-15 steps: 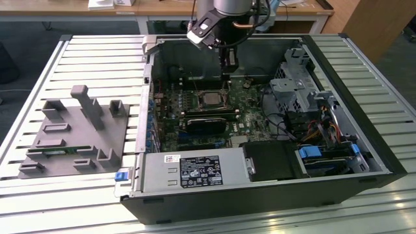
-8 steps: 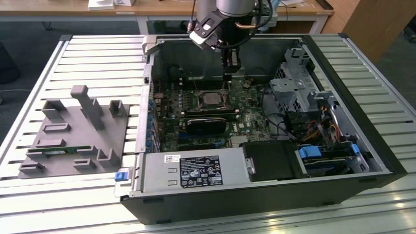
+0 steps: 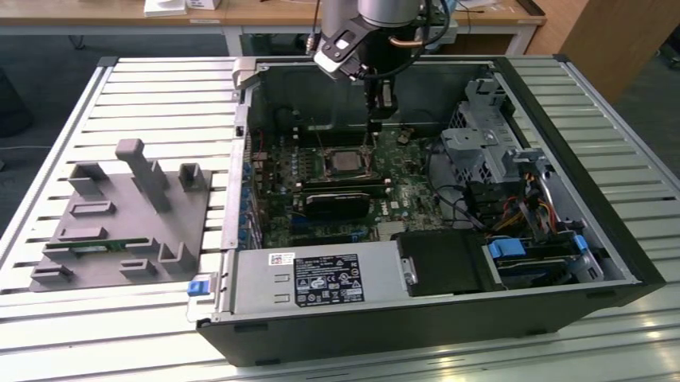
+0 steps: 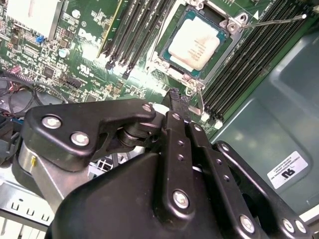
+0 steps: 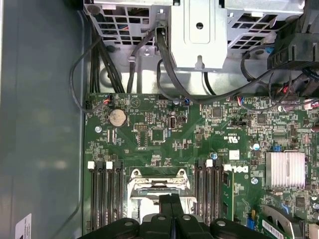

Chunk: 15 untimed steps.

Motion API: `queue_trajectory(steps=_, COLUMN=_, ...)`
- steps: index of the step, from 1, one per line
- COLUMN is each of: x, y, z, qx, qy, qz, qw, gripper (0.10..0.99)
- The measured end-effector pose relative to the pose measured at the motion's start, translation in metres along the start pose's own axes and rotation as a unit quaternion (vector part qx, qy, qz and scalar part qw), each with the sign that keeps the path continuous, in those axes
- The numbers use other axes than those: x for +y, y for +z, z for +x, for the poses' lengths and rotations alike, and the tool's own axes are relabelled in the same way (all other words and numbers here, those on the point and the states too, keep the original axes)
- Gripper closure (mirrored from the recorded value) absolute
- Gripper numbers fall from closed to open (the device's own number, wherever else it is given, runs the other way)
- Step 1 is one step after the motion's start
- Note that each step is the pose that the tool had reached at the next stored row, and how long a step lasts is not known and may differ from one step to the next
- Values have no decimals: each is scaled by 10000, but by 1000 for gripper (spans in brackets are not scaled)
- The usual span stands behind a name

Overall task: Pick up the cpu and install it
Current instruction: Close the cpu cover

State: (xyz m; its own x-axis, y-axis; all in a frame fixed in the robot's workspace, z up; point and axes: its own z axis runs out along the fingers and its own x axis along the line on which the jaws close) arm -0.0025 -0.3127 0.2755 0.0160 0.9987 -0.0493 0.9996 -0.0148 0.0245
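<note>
The cpu [image 4: 196, 44], a flat square chip with a silver top and pale rim, lies in its socket on the green motherboard [image 4: 89, 64] inside the open computer case. In the exterior view the cpu [image 3: 342, 161] shows as a light grey square mid-board. My gripper [image 3: 377, 119] hangs above the board, slightly behind the socket. Its black fingers [image 5: 171, 199] are pressed together with nothing between them. In the second wrist view the gripper [image 4: 174, 97] tip sits beside the socket frame, apart from the chip. A thin metal socket lever [image 4: 274, 21] sticks out sideways.
A grey fixture tray [image 3: 117, 215] stands on the slatted table at the exterior view's left. Inside the case are a power supply [image 3: 318, 278] at the front, a drive cage [image 3: 478, 143] with cables at the exterior view's right, and a black card [image 3: 334, 199] near the socket.
</note>
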Motion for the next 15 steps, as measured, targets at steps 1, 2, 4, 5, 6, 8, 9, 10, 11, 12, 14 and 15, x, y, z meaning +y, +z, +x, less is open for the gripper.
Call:
queue_trajectory(steps=1, x=11, y=0, z=0, qx=0, qy=0, qz=0, qw=10000, gripper=980)
queue_trajectory(steps=2, x=17, y=0, z=0, qx=0, qy=0, qz=0, qw=10000, gripper=980)
queue_trajectory(steps=4, x=28, y=1, z=0, qx=0, qy=0, qz=0, qw=10000, gripper=980)
queue_trajectory(steps=5, x=34, y=1, z=1, qx=0, qy=0, qz=0, qw=10000, gripper=980)
queue_trajectory(steps=6, x=41, y=1, z=1, qx=0, qy=1, qz=0, qw=10000, gripper=980)
queue_trajectory(steps=8, x=55, y=1, z=1, qx=0, qy=0, qz=0, qw=10000, gripper=980)
queue_trajectory(steps=9, x=62, y=1, z=1, qx=0, qy=0, qz=0, qw=10000, gripper=980)
queue_trajectory(steps=10, x=69, y=1, z=1, qx=-1, qy=0, qz=0, qw=10000, gripper=980)
queue_trajectory(steps=11, x=74, y=1, z=1, qx=0, qy=0, qz=0, qw=10000, gripper=980)
queue_trajectory(steps=12, x=80, y=2, z=1, qx=0, qy=0, qz=0, qw=10000, gripper=980)
queue_trajectory(steps=14, x=90, y=2, z=1, qx=0, qy=0, qz=0, qw=10000, gripper=980)
queue_trajectory(steps=15, x=95, y=2, z=2, qx=0, qy=0, qz=0, qw=10000, gripper=980)
